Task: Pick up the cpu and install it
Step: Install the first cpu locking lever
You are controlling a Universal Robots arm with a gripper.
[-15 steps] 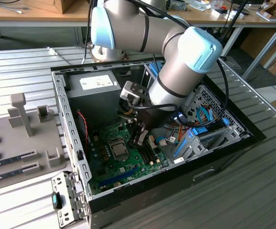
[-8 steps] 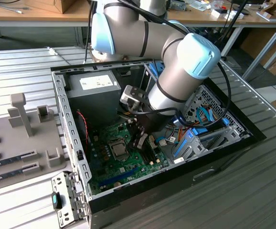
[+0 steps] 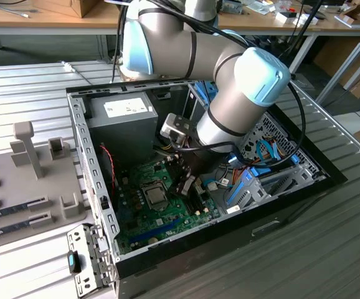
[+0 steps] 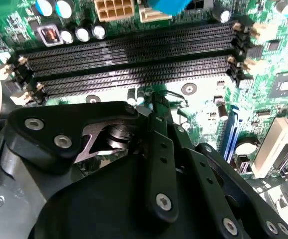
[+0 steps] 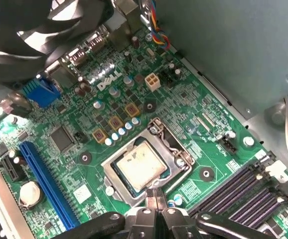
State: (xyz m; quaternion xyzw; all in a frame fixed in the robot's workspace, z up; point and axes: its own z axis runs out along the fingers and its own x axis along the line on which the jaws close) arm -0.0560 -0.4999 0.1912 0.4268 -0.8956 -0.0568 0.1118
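1. The jaws of the gripper are closed together, with the two fingertips touching and nothing between them. In the first wrist view the tips stand just at the edge of the socket frame.

2. The cpu lies flat inside the socket frame on the green motherboard. In the exterior view the same chip sits in the middle of the board, close to the exterior view's left of the gripper. The frame is around it, and a thin lever runs along one side.

3. The cpu is, in my judgement, light and stiff, but fragile. The metal top is smooth and probably slippery, with a pale stain on it. The underside and the socket contacts can be damaged easily.

4. A good hold is, I think, on two opposite edges of the thin board rim, with soft pressure and the chip kept level. While the frame covers the rim, I judge that the edges cannot be reached well.

5. Count: one cpu, one socket frame and one gripper. In the second wrist view there are four long memory slots, all without sticks. One blue slot shows on the board in the first wrist view.

6. One grey power supply box stands in the computer case behind the board.
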